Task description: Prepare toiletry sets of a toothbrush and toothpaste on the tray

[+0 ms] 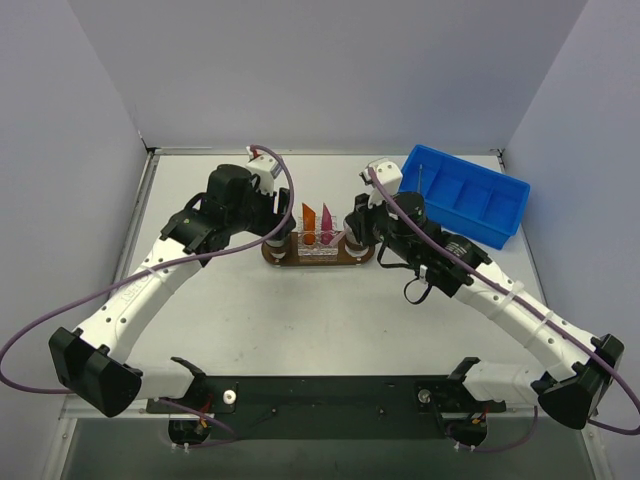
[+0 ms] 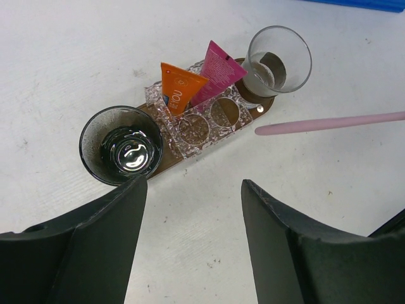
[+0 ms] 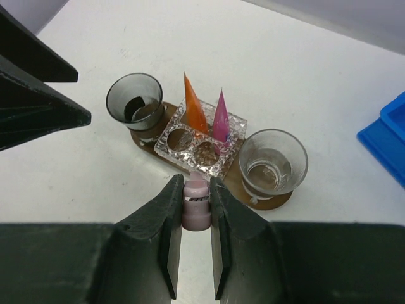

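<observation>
The dark-brown tray (image 1: pixel 280 258) lies mid-table and carries a clear holder (image 2: pixel 202 123) with round holes. The orange toothpaste tube (image 2: pixel 179 88) and the magenta toothpaste tube (image 2: pixel 218 69) stand upright in the holder's far holes. My right gripper (image 3: pixel 196 190) is shut on the pale-pink toothbrush (image 3: pixel 196 206), seen end-on and pointing at the holder's near edge. In the left wrist view the toothbrush (image 2: pixel 329 122) reaches in from the right, its tip just beside the tray (image 2: pixel 262 107). My left gripper (image 2: pixel 193 183) is open and empty, just short of the tray's left end.
One drinking glass (image 2: pixel 121 145) stands on the tray's left end, and a second glass (image 2: pixel 278 60) stands on its right end. A blue plastic bin (image 1: pixel 465 195) sits at the back right, behind my right arm. Grey walls close in the table on three sides.
</observation>
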Available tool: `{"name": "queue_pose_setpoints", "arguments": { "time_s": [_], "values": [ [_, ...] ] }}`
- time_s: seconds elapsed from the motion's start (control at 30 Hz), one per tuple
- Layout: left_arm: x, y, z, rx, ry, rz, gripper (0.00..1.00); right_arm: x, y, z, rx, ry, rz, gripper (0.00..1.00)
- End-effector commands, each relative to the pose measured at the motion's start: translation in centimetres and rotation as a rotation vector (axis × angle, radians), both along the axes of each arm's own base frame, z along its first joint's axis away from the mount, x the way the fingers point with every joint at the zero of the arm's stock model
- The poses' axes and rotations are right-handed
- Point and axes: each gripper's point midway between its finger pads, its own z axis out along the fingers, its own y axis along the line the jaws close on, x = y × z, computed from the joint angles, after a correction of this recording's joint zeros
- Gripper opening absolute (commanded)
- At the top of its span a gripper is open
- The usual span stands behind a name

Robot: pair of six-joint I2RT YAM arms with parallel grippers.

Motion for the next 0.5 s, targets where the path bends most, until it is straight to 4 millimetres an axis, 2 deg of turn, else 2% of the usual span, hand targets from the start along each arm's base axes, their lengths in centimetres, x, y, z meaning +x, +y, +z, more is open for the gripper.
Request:
{"name": "queue_pose_setpoints", "arguments": {
  "time_s": [0.0,0.07,0.47],
  "values": [
    [0.6,0.8,2.3,-0.031,-0.051,0.046,0.71,1.9,-0.1,2.1,0.011,-0.114,-0.059,0.00],
    [0.7,0.8,2.1,-0.027,-0.046,0.050,0.71,2.2,0.5,2.7,0.029,-0.133,-0.048,0.00],
    [1.2,0.6,1.2,-0.016,-0.024,0.048,0.72,3.0,3.0,0.6,-0.017,-0.095,0.027,0.00]
  ]
}}
